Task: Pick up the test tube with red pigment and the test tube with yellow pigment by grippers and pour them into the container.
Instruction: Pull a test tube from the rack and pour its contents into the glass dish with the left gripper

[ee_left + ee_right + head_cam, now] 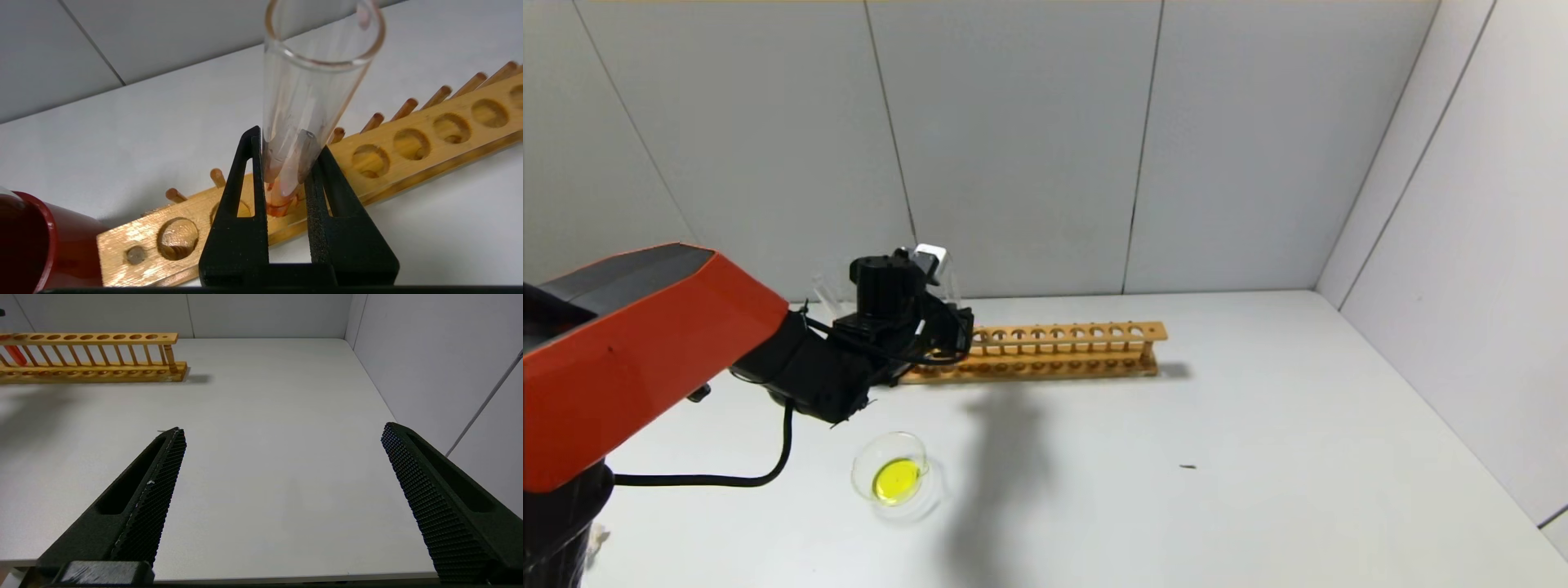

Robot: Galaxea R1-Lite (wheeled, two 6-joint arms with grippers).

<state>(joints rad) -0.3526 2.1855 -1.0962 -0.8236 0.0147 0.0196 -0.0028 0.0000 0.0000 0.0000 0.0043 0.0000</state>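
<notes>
The test tube with red pigment stands in a hole near the left end of the wooden rack, with orange-red liquid at its base. My left gripper is shut on this tube just above the rack; it also shows in the head view. The container, a clear glass dish, sits on the table in front of the rack and holds yellow liquid. I cannot make out the test tube with yellow pigment. My right gripper is open and empty over the table's right side, outside the head view.
A dark red cup stands just beyond the rack's left end, close to my left gripper. The rack runs along the back of the white table, its other holes empty. Grey walls close the back and right side.
</notes>
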